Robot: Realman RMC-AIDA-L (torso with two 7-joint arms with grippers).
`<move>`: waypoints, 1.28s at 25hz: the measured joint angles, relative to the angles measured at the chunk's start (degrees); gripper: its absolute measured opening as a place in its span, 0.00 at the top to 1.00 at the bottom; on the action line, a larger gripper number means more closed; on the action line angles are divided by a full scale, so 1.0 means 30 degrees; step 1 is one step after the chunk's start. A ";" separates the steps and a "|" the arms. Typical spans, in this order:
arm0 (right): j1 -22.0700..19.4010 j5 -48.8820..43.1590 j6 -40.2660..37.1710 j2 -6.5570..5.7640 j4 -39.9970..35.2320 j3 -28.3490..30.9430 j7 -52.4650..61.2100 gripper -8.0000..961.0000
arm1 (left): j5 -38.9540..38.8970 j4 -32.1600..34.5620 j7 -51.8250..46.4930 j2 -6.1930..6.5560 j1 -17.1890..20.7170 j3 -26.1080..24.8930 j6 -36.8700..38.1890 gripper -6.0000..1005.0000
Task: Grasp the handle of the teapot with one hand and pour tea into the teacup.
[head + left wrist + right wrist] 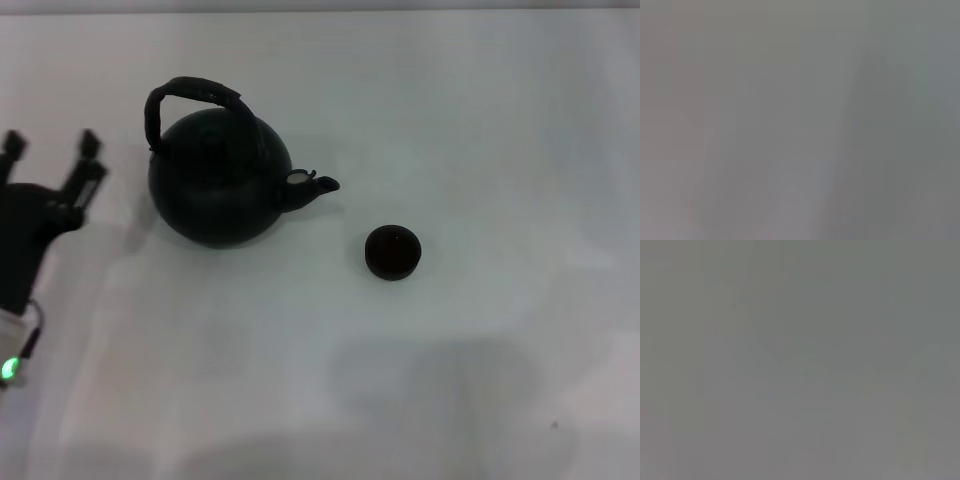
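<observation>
Teapot: upright on worktop, spout toward teacup at four o'clock. Left gripper at nine o'clock, fingers released. Stage: ambiguous, pre-grasp or post-pour.

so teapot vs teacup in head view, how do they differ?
The teapot is far bigger than the teacup. The teapot has an arched handle and a spout pointing toward the teacup; the teacup is a plain round bowl. The teapot sits nearer the left gripper; the teacup lies to its right. Both are dark, upright, ungrasped.
</observation>
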 joint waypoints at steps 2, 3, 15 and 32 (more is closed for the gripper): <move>-0.0257 -0.0056 0.0763 0.0025 0.0048 -0.0104 -0.0008 0.12 | -0.0683 -0.0529 -0.0504 0.0002 0.0199 -0.0012 0.0627 0.12; -0.0352 -0.0078 0.1106 0.0037 0.0097 -0.0140 -0.0022 0.12 | -0.1398 -0.0919 -0.0867 0.0010 0.0249 -0.0009 0.0872 0.12; -0.1195 -0.0135 0.3787 0.0082 0.2138 -0.1607 0.0125 0.12 | -0.6188 -0.3781 -0.2038 0.0081 -0.2370 0.0002 0.0834 0.13; -0.1073 -0.0121 0.3508 0.0168 0.2732 -0.3810 0.0762 0.12 | -0.8520 -0.4875 -0.2449 0.0151 -0.4428 -0.0026 -0.1149 0.13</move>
